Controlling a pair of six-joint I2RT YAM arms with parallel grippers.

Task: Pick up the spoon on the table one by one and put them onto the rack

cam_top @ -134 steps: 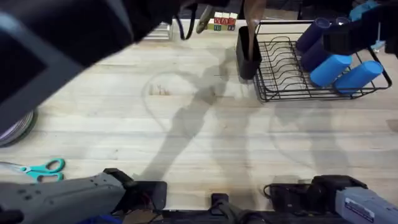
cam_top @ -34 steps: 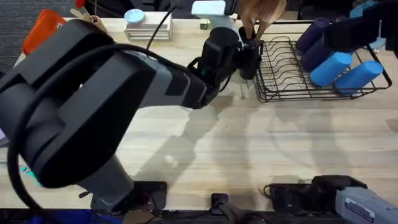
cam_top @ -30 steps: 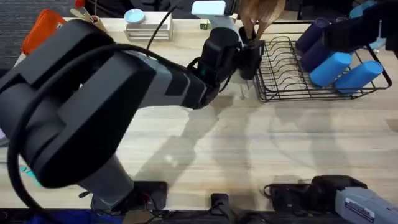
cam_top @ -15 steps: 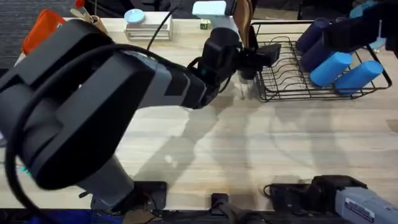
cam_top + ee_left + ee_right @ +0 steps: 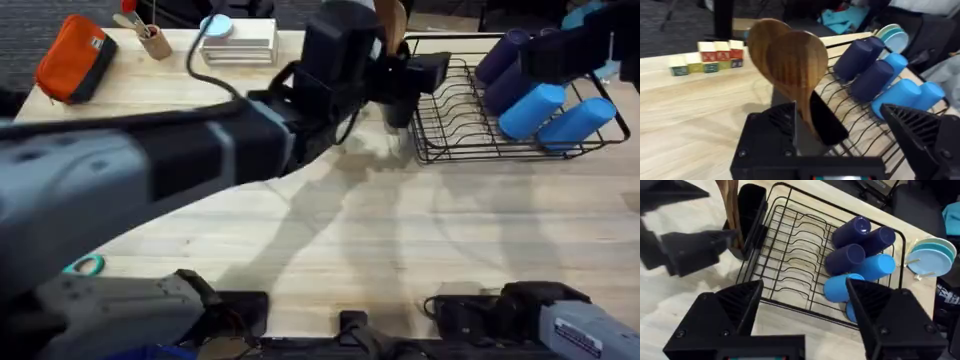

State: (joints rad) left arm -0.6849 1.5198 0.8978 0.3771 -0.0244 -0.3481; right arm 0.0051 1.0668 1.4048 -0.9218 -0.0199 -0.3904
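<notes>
Spoons (image 5: 790, 65) stand in the rack (image 5: 500, 105) caddy, the left claw (image 5: 850, 145) spread wide beside them, empty.

Overhead camera: fixed above the arm bases, looking down and forward across the table (image 5: 420, 240); the rack (image 5: 470, 120) sits at upper right of frame. Left wrist camera: very close, level with the spoon bowls (image 5: 795, 65), facing the rack (image 5: 850, 130). Right wrist camera: higher, looking down at the rack (image 5: 795, 275). All three views share the rack and blue cups (image 5: 555, 110).
</notes>
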